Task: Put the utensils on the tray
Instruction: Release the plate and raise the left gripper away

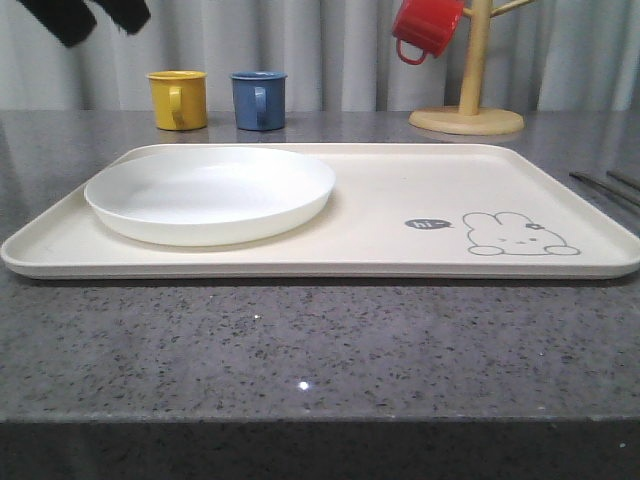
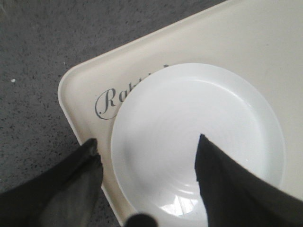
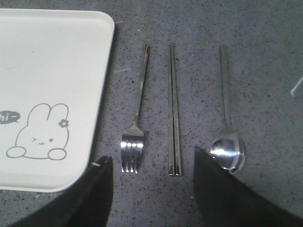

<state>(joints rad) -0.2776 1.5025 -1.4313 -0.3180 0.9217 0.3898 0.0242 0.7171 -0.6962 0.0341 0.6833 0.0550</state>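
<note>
Gleaming silver fork (image 3: 135,118), chopsticks (image 3: 173,111), spoon (image 3: 227,113).

"hi~" and "Rab…" on tray (image 1: 380,215)

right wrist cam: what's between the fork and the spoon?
The pair of straight silver metal chopsticks, lying parallel between the silver four-tined fork and the long-handled silver spoon, touching neither, in the right wrist view.

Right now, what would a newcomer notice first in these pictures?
The big cream tray fills the table's middle, with a white plate on its left part and a rabbit drawing at its right. Beside the tray, on the grey table, lie a fork, chopsticks and spoon, side by side.
</note>
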